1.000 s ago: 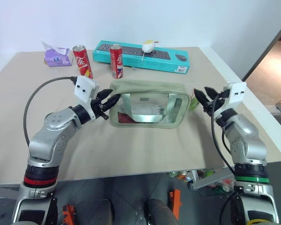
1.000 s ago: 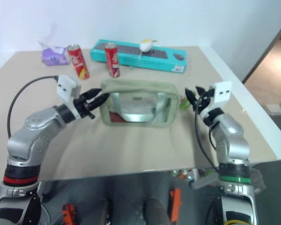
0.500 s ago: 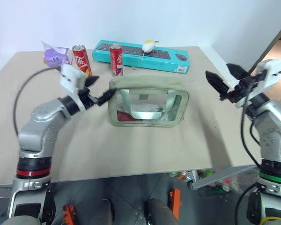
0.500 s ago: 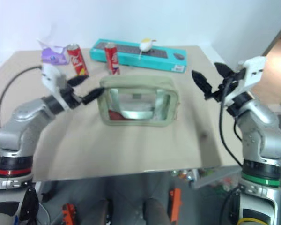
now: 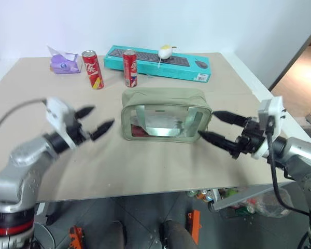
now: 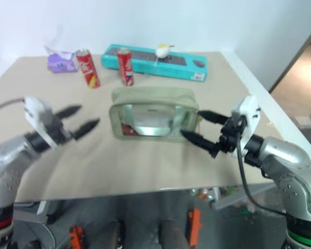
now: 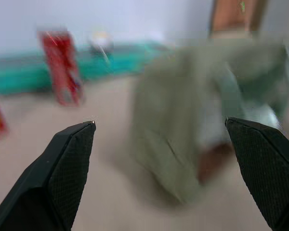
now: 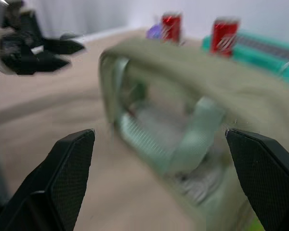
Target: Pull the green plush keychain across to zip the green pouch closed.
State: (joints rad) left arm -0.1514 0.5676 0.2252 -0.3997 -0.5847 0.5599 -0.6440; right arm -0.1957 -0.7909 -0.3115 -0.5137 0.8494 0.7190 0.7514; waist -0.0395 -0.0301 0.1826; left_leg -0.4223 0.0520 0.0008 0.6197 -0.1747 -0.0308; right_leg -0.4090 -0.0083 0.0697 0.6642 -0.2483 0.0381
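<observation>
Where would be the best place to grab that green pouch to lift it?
Probably its two short ends, one gripper from each side. The green pouch lies lengthwise between the open left gripper and the open right gripper, and looks too wide for one.

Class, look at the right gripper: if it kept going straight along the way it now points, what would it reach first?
Most likely the green pouch: the right gripper, jaws open, points at its near end, apart from it. Depth is hard to judge.
</observation>
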